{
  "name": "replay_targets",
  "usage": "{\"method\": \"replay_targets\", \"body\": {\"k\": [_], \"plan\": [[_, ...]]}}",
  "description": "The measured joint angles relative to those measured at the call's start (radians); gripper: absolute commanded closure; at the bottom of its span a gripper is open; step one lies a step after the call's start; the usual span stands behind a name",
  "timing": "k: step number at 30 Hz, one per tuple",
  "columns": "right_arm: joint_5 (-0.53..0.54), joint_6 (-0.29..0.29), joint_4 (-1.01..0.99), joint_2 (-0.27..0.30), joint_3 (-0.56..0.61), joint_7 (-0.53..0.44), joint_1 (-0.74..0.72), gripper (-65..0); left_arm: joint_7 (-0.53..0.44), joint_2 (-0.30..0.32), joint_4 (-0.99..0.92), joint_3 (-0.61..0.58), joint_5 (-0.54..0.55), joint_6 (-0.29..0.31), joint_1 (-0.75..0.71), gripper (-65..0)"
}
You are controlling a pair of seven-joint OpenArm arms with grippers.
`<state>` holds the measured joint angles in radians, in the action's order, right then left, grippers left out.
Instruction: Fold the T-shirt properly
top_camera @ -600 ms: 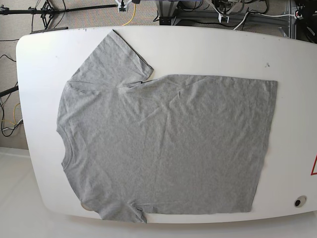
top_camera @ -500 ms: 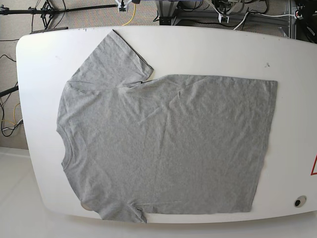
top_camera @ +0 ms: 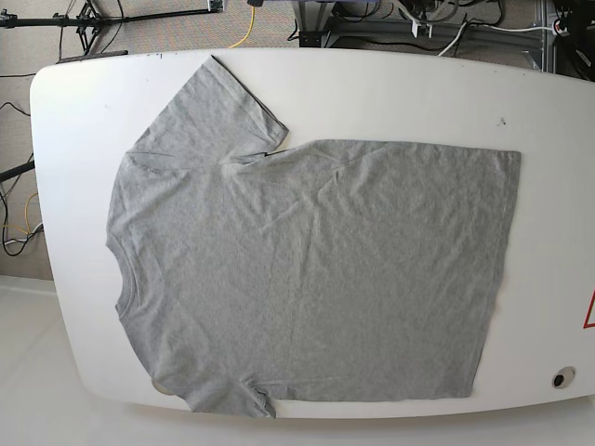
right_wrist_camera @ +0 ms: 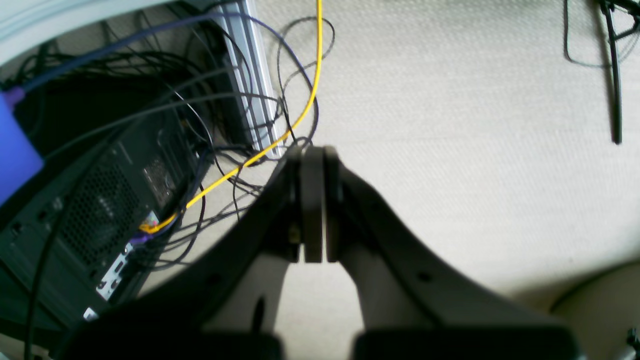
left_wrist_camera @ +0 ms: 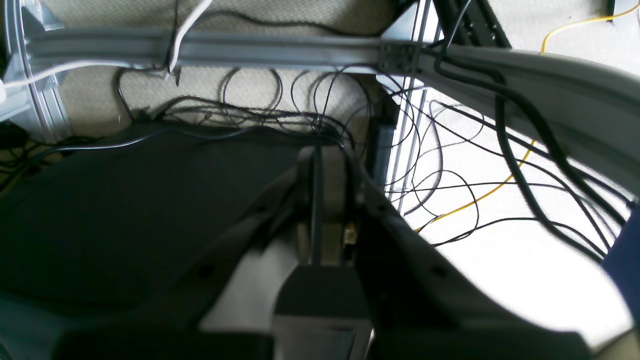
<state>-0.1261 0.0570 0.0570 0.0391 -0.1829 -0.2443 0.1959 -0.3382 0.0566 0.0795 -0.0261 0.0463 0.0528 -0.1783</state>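
The heather-grey T-shirt (top_camera: 316, 269) lies spread flat on the white table (top_camera: 390, 93). Its collar is at the left and its hem at the right. One sleeve (top_camera: 214, 107) spreads toward the back left. The other sleeve (top_camera: 228, 395) lies at the table's front edge. Part of my left gripper shows at the top edge of the base view. In the left wrist view my left gripper (left_wrist_camera: 318, 152) is shut and empty, away from the table, over floor cables. In the right wrist view my right gripper (right_wrist_camera: 312, 150) is shut and empty above carpet. The T-shirt shows in neither wrist view.
A dark round hole (top_camera: 561, 378) and a red mark (top_camera: 589, 311) sit at the table's right end. Behind the table are aluminium frame rails (left_wrist_camera: 250, 47), tangled black cables (left_wrist_camera: 450, 165), a yellow cable (right_wrist_camera: 300, 110) and a black computer case (right_wrist_camera: 95, 215).
A small white part at the top edge of the base view has almost slipped out of view. The T-shirt has not moved.
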Motion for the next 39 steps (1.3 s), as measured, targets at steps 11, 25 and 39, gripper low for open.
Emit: {"method": "replay_targets", "body": {"k": [11, 25, 39], "plan": [[0.013, 0.020, 0.085, 0.040, -0.003, -0.040, 0.100, 0.0, -0.013, 0.009, 0.198, -0.001, 0.000, 0.000, -0.150, 0.0], [0.001, 0.021, 0.193, 0.039, 0.007, 0.005, 0.137, 0.0, 0.087, 0.025, 0.343, -0.001, -0.003, 0.008, -0.259, 0.0], [-0.001, 0.019, 0.200, 0.039, 0.032, 0.018, 0.127, 0.0, 0.013, 0.009, 0.193, 0.019, -0.003, 0.011, -0.121, 0.0]]}}
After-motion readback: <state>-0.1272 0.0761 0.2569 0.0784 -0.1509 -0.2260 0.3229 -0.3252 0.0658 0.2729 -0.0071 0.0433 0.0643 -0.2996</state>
